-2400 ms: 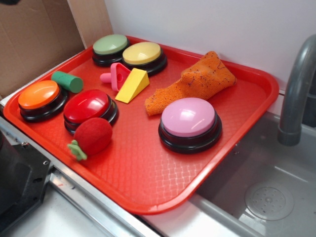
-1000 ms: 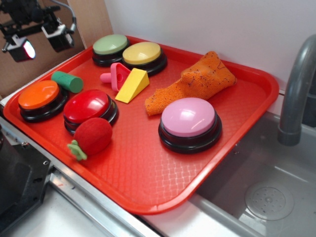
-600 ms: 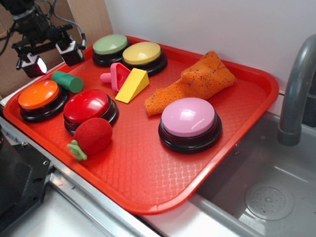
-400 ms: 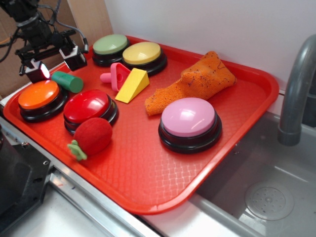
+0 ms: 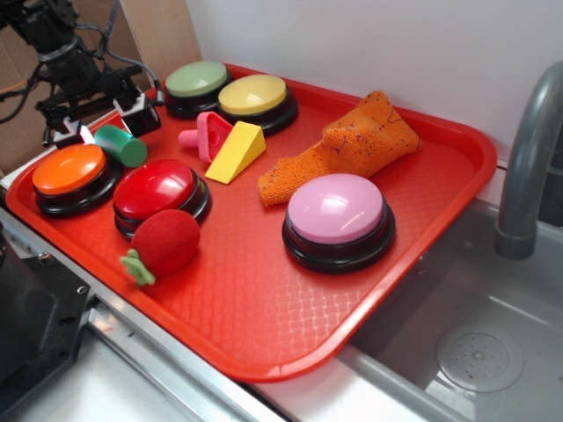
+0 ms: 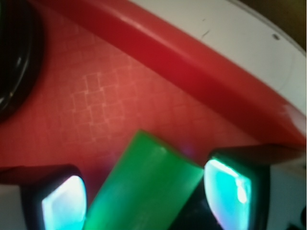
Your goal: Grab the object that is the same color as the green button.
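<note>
Pincer (image 5: 104, 123) open astride green cylinder (image 6: 144, 187) near the red tray (image 5: 264, 325) rim, orange button (image 5: 69, 169) just beside.

Wrist view is blurred; green cylinder (image 6: 144, 187) is cut off by the bottom edge, near end unseen. Fingers (image 6: 62, 201) are also cropped at the bottom. In the exterior view the cylinder's back end shows between the fingers; can't tell if the pads touch it. Faucet (image 5: 528, 167) is cropped at the right.

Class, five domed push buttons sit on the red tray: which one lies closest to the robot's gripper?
The orange button, at the tray's left corner; the gripper hangs just behind it, straddling the green cylinder.
</note>
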Controlling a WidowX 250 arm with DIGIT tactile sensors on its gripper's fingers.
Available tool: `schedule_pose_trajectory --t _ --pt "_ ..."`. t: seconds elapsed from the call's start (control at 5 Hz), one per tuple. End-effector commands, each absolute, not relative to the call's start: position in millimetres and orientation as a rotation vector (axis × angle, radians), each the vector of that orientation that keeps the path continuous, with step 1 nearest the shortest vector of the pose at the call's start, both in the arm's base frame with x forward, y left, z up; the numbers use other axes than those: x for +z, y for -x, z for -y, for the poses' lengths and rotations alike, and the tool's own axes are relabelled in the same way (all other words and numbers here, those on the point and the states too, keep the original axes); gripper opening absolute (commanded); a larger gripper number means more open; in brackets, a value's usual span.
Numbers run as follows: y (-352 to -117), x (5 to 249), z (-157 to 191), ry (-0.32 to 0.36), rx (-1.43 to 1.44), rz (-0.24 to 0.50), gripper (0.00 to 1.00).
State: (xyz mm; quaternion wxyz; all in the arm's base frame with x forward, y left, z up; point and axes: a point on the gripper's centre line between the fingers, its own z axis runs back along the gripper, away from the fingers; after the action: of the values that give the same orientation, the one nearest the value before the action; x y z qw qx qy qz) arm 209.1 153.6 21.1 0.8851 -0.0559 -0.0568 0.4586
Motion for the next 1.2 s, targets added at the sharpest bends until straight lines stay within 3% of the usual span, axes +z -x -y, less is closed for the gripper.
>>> schedule_pose_trajectory --t 0.0,0.2,0.6,1.0 --pt "-206 15 -158 0.132 0.956 0.124 0.82" --pt "-207 15 -155 0.134 0.934 0.135 0.00" --pt "-218 35 -154 0.154 0.919 0.172 0.00" --pt "-234 89 -130 0.124 0.791 0.204 0.00"
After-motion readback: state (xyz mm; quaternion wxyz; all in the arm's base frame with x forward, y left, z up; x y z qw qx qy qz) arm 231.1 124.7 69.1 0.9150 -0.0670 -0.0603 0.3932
